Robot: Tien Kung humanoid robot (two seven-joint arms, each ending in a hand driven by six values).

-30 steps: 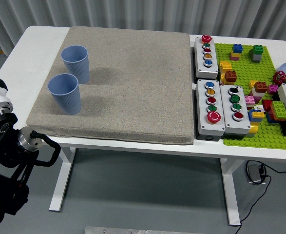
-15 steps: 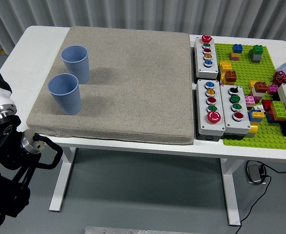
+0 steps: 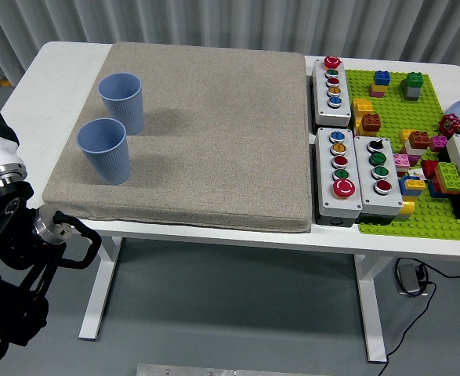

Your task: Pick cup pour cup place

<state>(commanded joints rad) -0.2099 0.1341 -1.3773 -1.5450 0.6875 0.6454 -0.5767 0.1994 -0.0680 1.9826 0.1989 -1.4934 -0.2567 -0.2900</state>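
Two blue ribbed cups, the near cup and far cup, upright just beside each other on the grey mat; left arm at the table's left edge, finger state indeterminable; right arm unseen; preferably approach the near cup from its free left side, avoiding its neighbour.

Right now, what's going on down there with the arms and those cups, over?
Left arm raised at table's left edge, holding nothing. Right arm unseen. Two blue cups, near and far, upright on grey mat, untouched. Nothing in the way.
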